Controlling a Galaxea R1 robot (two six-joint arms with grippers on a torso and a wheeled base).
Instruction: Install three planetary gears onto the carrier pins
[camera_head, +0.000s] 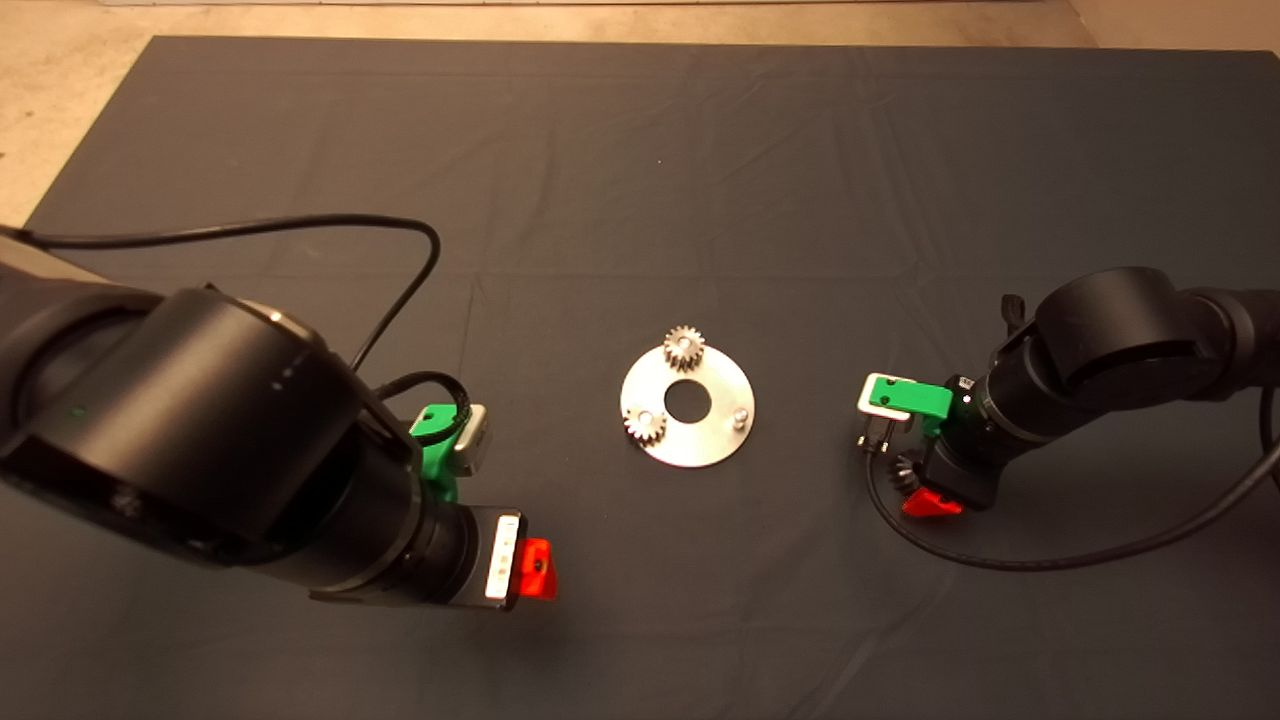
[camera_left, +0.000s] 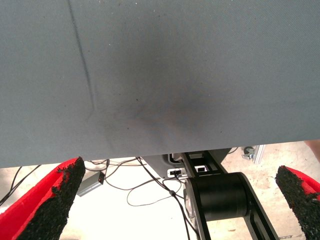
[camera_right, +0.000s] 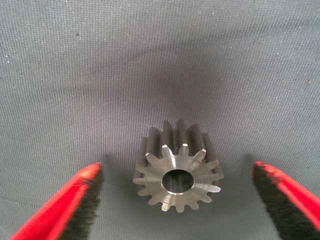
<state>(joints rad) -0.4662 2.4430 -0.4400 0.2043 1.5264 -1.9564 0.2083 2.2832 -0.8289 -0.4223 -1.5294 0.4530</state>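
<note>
Right gripper (camera_right: 175, 200), fingers spread wide, straddles the third planetary gear (camera_right: 176, 167) lying untouched on the mat (camera_head: 640, 150); two gears (camera_head: 684, 348) sit on the disc (camera_head: 715, 435), left gripper (camera_left: 175, 205) open, idle.

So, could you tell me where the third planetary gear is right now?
The third gear lies on the mat right of the disc, between the open right pincer's fingers.

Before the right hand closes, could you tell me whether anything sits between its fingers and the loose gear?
Nothing visible does: the third gear lies alone on the mat, in the gap between the right hand's open fingers.
</note>
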